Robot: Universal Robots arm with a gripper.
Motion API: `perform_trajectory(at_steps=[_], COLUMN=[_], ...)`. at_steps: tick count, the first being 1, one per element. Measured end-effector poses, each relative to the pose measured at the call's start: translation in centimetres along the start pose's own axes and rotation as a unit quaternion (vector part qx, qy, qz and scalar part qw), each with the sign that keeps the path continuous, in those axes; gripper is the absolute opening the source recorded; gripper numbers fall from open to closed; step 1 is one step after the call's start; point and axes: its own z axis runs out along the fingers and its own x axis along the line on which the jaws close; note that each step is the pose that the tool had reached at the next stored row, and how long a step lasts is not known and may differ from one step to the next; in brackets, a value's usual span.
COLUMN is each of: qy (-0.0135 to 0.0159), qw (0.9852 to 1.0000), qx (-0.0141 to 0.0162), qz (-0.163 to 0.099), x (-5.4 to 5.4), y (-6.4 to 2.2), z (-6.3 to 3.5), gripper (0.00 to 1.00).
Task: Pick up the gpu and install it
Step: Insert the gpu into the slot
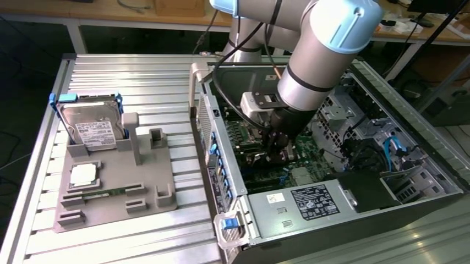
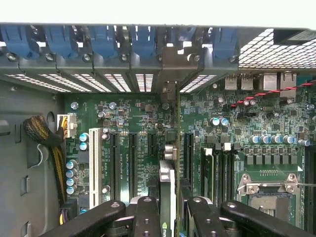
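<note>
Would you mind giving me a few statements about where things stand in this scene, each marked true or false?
1. The pincer grips the gpu edge-on above the motherboard. True.
2. The arm reaches into the open computer case. True.
3. The hard drive lies inside the case. False: it stands upright in the grey holder outside the case.
4. The gpu lies on the grey holder. False: the pincer holds it inside the case.

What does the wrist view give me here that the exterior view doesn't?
Wrist view alone: the gpu edge-on between the jaws, standing over the motherboard's expansion slots, with the blue slot clips beyond. Exterior view alone: the grey parts tray outside the case, holding the hard drive and memory stick. Both: the gripper inside the open computer case, above the motherboard.
</note>
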Motion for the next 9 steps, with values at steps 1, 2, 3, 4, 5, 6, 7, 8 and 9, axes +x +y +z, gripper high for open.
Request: perform_trajectory(at_steps=[1, 2, 3, 4, 5, 6, 7, 8, 9], qy=[-0.0001, -0.0002, -0.0003, -0.0002, -0.0004, -0.0002, -0.0002, -0.0001, 0.0000], qw=[1.0000, 1.0000, 1.0000, 1.0000, 1.0000, 1.0000, 1.0000, 1.0000, 1.0000], qx=[0.0000, 0.0000, 0.0000, 0.0000, 0.0002, 0.0001, 0.0000, -0.0002, -0.0003], qz=[0.000, -0.001, -0.001, -0.001, -0.001, -0.002, -0.002, -0.002, -0.002], x=[0.00, 0.00, 0.00, 0.00, 0.00, 0.00, 0.01, 0.01, 0.01], y=[-0.01, -0.01, -0.01, -0.02, -0.04, -0.04, -0.04, -0.05, -0.05], z=[0.09, 0.19, 0.28, 0.36, 0.47, 0.54, 0.62, 0.71, 0.80], gripper=[0.27, 0.27, 0.27, 0.27, 0.27, 0.27, 0.27, 0.27, 0.27])
